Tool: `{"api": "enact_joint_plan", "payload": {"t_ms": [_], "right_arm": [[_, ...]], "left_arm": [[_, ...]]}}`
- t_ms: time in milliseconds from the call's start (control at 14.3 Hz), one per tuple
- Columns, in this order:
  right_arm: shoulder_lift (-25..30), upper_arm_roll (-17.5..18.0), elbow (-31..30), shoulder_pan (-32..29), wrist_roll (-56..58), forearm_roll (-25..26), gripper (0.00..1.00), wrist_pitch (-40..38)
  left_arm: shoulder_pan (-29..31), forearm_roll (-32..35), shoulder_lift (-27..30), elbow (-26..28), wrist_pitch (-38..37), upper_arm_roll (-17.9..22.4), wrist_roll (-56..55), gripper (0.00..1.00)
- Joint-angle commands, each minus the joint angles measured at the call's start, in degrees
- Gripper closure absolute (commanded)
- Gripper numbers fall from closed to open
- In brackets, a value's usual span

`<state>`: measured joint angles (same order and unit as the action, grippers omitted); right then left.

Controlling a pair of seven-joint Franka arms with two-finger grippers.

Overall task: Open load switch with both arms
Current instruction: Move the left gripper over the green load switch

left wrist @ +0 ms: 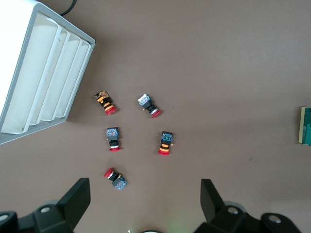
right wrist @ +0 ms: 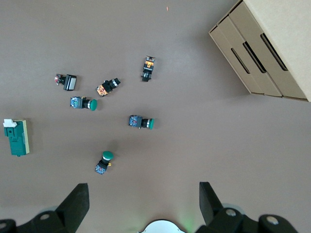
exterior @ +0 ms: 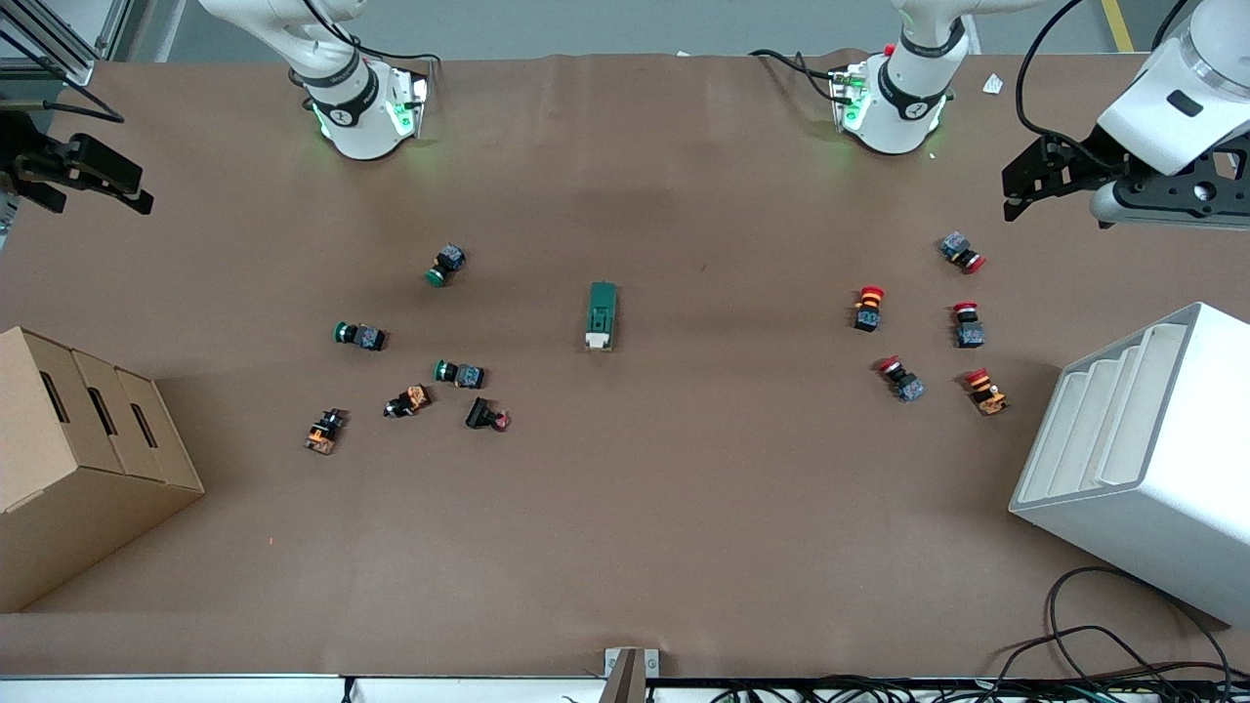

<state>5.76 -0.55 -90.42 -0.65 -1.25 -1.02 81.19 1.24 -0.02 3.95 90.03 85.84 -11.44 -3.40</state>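
Observation:
The load switch (exterior: 602,315), a dark green block with a white toggle at its end nearer the front camera, lies flat at the middle of the brown table. It also shows in the right wrist view (right wrist: 16,137), and only its edge shows in the left wrist view (left wrist: 306,125). My left gripper (exterior: 1016,195) hangs open and empty over the left arm's end of the table, its fingers (left wrist: 77,196) wide apart. Over the right arm's end, my right gripper (exterior: 132,190) hangs open too, with nothing between its fingers (right wrist: 75,201). Neither gripper is near the switch.
Several red-capped push buttons (exterior: 918,337) lie toward the left arm's end, and several green-capped and orange ones (exterior: 410,366) toward the right arm's end. A white slotted rack (exterior: 1152,459) and a cardboard box (exterior: 78,459) stand at the two ends, nearer the front camera.

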Motion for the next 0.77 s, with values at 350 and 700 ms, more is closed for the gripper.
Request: {"api": "enact_joint_plan", "payload": {"t_ms": [350, 700], "right_arm": [[1.00, 0.03, -0.63, -0.05, 0.20, -0.04, 0.00, -0.42], [1.00, 0.03, -0.54, -0.14, 0.20, -0.04, 0.00, -0.42]], "left_arm": [[-0.62, 0.37, -0.70, -1.44, -0.85, -0.34, -0.64, 0.00], [-6.85, -2.97, -1.49, -1.44, -0.41, -1.82, -0.99, 0.00]]}}
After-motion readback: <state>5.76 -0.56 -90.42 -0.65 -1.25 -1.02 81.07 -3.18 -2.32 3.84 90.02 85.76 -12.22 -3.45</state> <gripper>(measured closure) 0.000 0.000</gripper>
